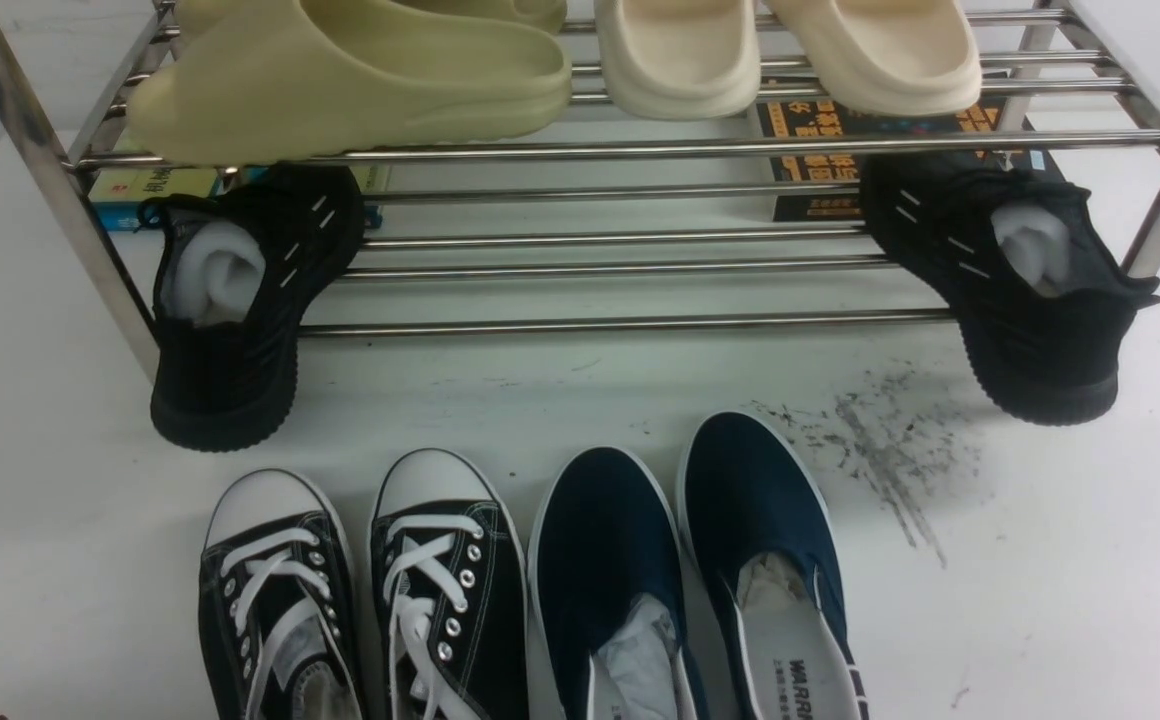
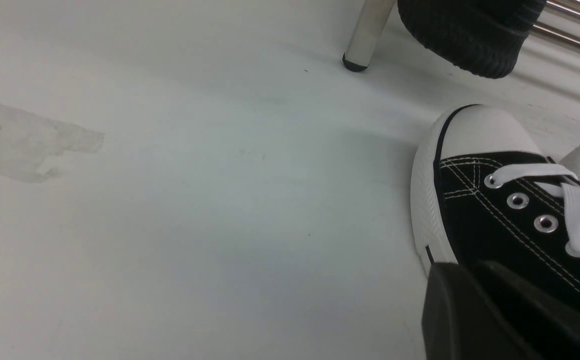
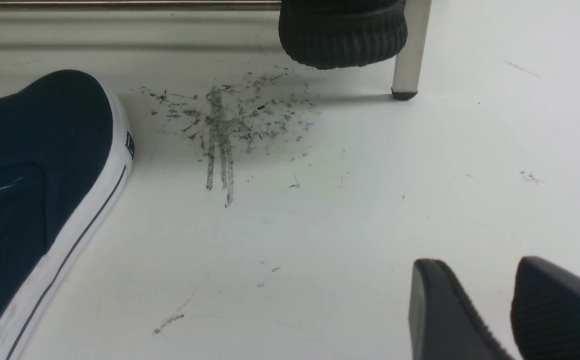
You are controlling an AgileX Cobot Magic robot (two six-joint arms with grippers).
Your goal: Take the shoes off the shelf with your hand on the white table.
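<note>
The black canvas sneakers (image 1: 360, 600) have white rubber toe caps, white laces, silver eyelets and pale stitching; they lie side by side on the white tabletop (image 1: 60, 520), in front of the chrome shelf (image 1: 630, 324), toes towards it. Their heels are cut off by the front view's edge. The left hand (image 2: 475, 272), blurred and partly out of frame, has its fingertips nearly together; I cannot tell whether it grips anything. The right hand (image 3: 480, 262) is open, its fingers cut off below
</note>
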